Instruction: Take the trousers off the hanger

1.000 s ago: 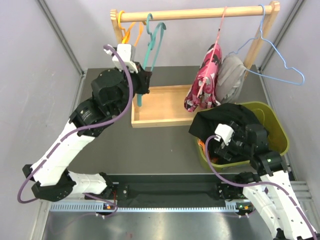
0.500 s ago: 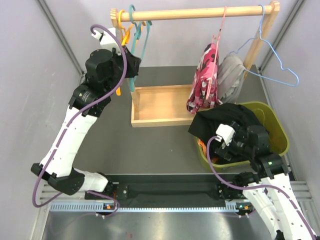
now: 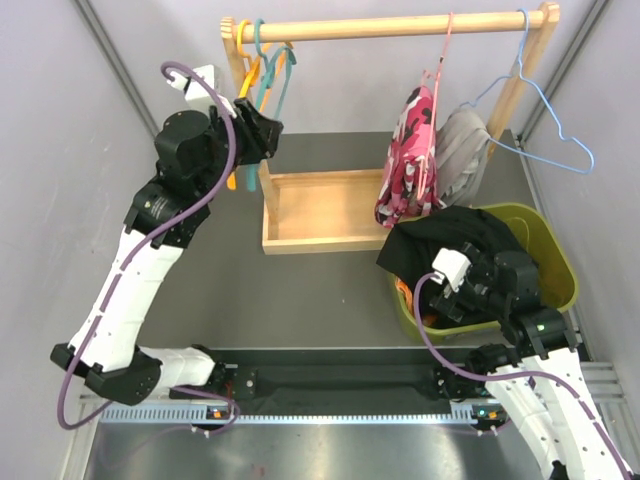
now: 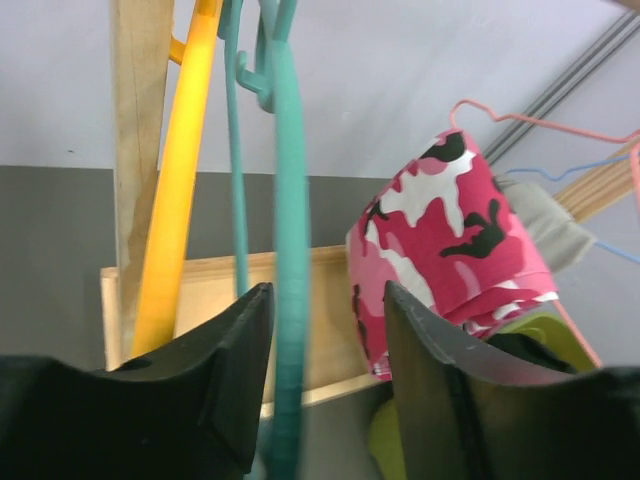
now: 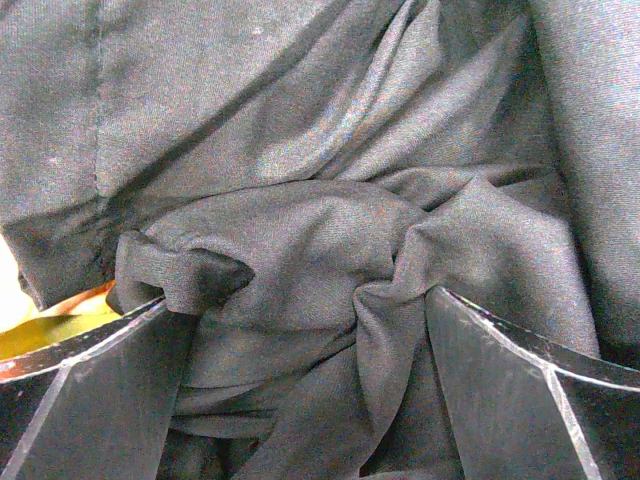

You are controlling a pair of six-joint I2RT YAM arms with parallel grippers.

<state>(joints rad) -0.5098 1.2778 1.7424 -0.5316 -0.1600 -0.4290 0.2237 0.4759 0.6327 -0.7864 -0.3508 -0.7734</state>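
Pink camouflage trousers [image 3: 405, 170] [image 4: 450, 240] hang from a pink wire hanger [image 3: 445, 50] on the wooden rod [image 3: 390, 27], with grey trousers [image 3: 462, 160] beside them. Black trousers [image 3: 450, 235] [image 5: 300, 200] lie heaped in the green bin [image 3: 560, 260]; a bit of orange cloth [image 3: 404, 290] peeks out below. My left gripper [image 3: 262, 135] [image 4: 327, 300] stands open around a bare teal hanger [image 3: 275, 80] [image 4: 290, 250] that hangs on the rod's left end, close to one finger. My right gripper [image 5: 300, 300] is open, its fingers pressed down either side of a black fold.
An orange hanger [image 3: 250, 75] [image 4: 180, 200] hangs next to the teal one by the rack's left post. A blue wire hanger [image 3: 560, 130] hangs at the right end. A shallow wooden tray [image 3: 320, 210] forms the rack's base. Grey walls close in on both sides.
My left arm swung left, carrying the teal hanger to the rod's left end, and its jaws have parted from it. The right arm has stayed still.
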